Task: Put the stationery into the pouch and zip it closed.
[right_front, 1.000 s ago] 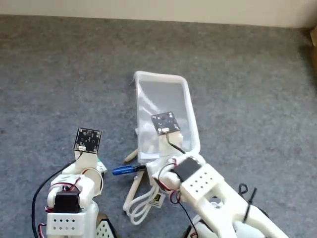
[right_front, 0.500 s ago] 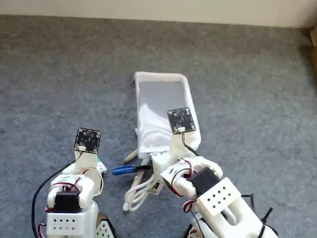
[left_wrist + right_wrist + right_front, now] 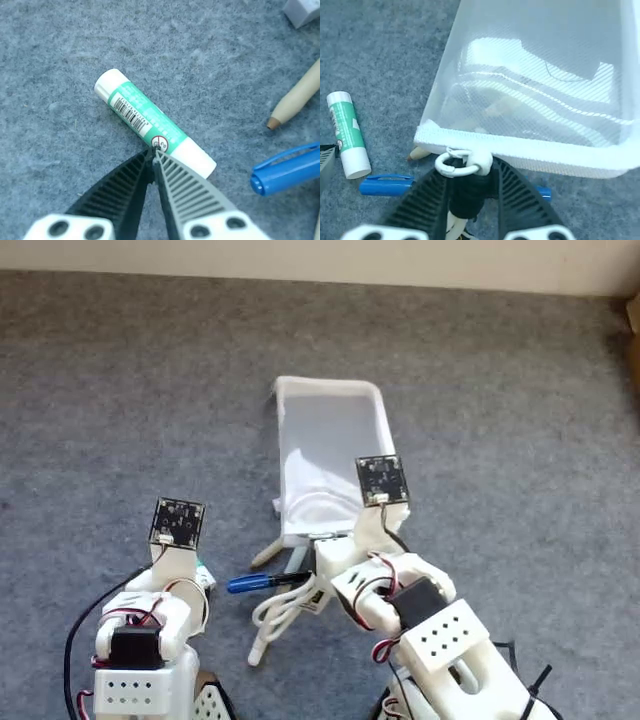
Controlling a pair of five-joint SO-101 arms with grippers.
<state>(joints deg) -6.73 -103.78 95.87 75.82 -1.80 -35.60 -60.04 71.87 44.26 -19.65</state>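
White mesh pouch lay flat with some items partly under it; the glue stick and blue pen lay outside it. On the left gripper the fingers were pressed together and empty, tips at the glue stick. The right gripper sat at the pouch mouth by the zip pull, its grip impossible to judge. Risks: closed fingers would likely roll the stick away, and a tug on the zip might drag the light pouch. Grey felt-like surface; pale wall strip beyond.
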